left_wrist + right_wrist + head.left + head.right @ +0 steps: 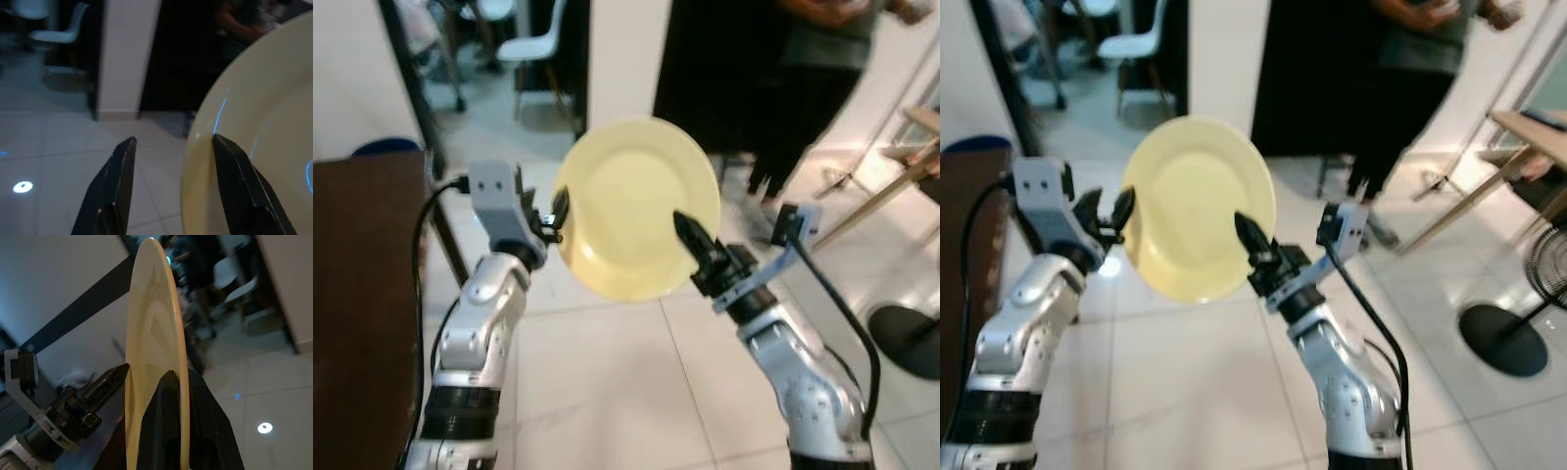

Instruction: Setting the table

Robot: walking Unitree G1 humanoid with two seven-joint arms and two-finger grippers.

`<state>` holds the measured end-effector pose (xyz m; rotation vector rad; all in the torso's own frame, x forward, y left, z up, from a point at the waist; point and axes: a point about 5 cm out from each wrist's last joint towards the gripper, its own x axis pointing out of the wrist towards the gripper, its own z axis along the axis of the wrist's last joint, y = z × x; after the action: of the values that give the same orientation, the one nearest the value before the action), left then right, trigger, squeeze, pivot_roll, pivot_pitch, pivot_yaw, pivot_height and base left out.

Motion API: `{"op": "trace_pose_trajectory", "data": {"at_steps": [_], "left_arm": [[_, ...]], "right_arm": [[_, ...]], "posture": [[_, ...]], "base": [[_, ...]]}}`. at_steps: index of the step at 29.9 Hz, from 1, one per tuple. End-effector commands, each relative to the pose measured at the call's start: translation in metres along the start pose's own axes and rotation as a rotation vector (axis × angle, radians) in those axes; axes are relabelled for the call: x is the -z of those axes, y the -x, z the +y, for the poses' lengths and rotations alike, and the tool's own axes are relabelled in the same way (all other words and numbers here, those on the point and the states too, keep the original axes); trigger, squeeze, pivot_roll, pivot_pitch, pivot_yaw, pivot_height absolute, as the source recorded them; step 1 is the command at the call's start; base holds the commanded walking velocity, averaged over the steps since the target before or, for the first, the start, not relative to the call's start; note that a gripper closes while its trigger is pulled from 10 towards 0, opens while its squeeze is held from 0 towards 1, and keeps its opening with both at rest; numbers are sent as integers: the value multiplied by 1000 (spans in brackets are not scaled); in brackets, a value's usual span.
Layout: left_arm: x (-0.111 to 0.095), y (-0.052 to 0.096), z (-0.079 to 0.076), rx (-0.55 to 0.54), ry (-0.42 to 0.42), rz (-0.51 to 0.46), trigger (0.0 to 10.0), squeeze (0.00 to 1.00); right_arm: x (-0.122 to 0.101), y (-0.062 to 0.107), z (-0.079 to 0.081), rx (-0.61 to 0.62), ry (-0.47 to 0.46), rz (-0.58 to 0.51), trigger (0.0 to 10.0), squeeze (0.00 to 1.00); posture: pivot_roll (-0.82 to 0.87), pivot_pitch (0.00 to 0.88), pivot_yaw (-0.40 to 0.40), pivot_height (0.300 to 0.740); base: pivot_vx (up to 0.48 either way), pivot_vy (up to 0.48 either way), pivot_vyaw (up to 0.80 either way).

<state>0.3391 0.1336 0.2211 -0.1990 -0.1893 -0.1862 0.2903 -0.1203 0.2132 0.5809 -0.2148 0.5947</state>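
item: yellow plate (631,206), carried upright over the floor, pinched at its rim by my right gripper (690,235); my left gripper (556,213) spread beside the opposite edge. table (362,294) unset; placing remains.

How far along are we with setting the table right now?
Done: the yellow plate is picked up; the right pincer clamps its rim and holds it upright over the floor. In hand: the left pincer stands open at the plate's other edge. Left: carrying it to the brown table and laying it down.
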Motion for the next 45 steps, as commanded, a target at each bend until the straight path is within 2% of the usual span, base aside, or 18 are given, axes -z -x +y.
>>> {"op": "trace_pose_trajectory", "data": {"at_steps": [1, 8, 37, 45], "left_arm": [[3, 0, -1, 3, 2, 20, 10000, 0], [6, 3, 0, -9, 6, 26, 10000, 0], [6, 0, -4, -3, 24, 26, 10000, 0], [2, -1, -4, -10, 18, -13, 10000, 0]], "right_arm": [[-2, 0, 2, -12, 0, -8, 10000, 0], [0, -2, 3, -20, -4, 1, 10000, 0], [-1, -1, 2, -18, 0, 3, 10000, 0], [-1, -2, 1, -14, 3, 2, 10000, 0]], "posture": [[-81, 0, 15, 740], [-84, 0, 10, 740], [-88, 0, 9, 740], [-89, 0, 9, 740]], "base": [[0, 0, -800], [0, 0, -800], [0, 0, -800], [34, 0, -800]]}}
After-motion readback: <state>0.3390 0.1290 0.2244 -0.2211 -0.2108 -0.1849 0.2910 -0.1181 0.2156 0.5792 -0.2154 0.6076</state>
